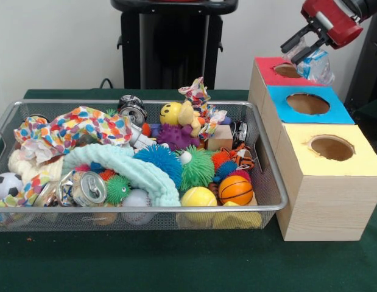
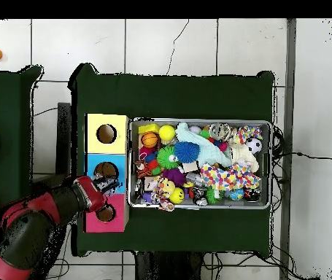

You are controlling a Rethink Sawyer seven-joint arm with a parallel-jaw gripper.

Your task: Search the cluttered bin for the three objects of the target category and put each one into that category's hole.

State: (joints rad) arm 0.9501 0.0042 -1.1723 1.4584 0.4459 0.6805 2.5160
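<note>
My gripper (image 1: 305, 47) is at the upper right, shut on a clear, wrinkly plastic bottle (image 1: 317, 64) with a blue-and-white label. It holds the bottle in the air over the wooden box, above the edge between the red surround and the blue-surround hole (image 1: 307, 103). In the overhead view the gripper (image 2: 103, 192) sits between the blue-surround hole (image 2: 106, 170) and the red one. The wire mesh bin (image 1: 279, 201) lies left of the box, full of toys; it also shows in the overhead view (image 2: 198, 121). I see no other clear bottle in the bin.
The wooden box also has a red-surround hole (image 1: 287, 70) at the far end and a yellow-surround hole (image 1: 332, 147) at the near end. In the bin are a silver soda can (image 1: 89, 187), a mint cloth (image 1: 124, 164), spiky balls, a small basketball (image 1: 236, 190) and patterned cloths.
</note>
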